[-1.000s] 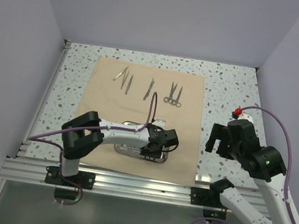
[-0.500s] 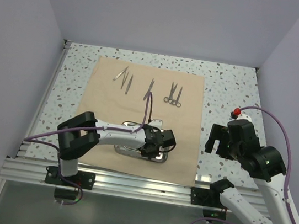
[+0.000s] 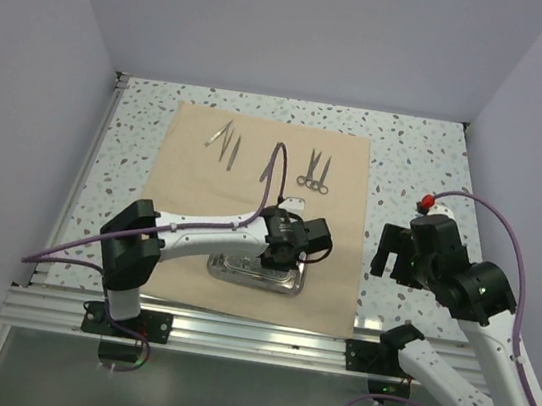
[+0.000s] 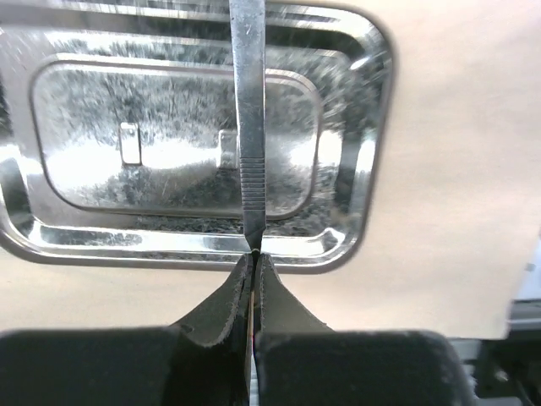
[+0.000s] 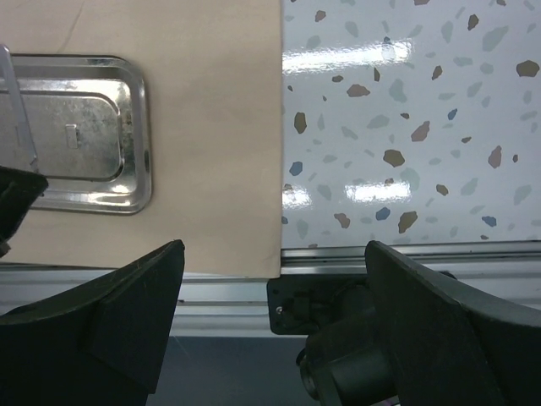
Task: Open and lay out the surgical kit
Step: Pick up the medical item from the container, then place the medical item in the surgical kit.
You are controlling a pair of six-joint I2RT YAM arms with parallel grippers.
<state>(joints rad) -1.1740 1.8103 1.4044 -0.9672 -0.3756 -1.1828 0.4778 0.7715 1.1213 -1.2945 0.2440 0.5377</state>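
The tan cloth wrap [image 3: 250, 210] lies spread flat on the table. The shiny steel tray [image 3: 251, 273] sits on its near part and shows empty in the left wrist view [image 4: 359, 211]. My left gripper [image 3: 281, 250] hovers over the tray's right end. It is shut [image 4: 254, 258] on one end of a thin flat steel instrument [image 4: 249, 127] that points away over the tray. Tweezers [image 3: 222, 136] and two scissors [image 3: 317, 171] lie in a row at the cloth's far edge. My right gripper [image 3: 395, 256] is open and empty [image 5: 275, 338], off the cloth's right edge.
The speckled table [image 5: 406, 110] borders the cloth on the right. An aluminium rail [image 3: 232, 334] runs along the near edge. A red knob [image 3: 431, 201] sits by the right arm. Grey walls enclose the left, back and right sides.
My left gripper has risen and shifted away from the near rail, over the tray's right end, carrying the thin instrument with it. The right arm has not moved.
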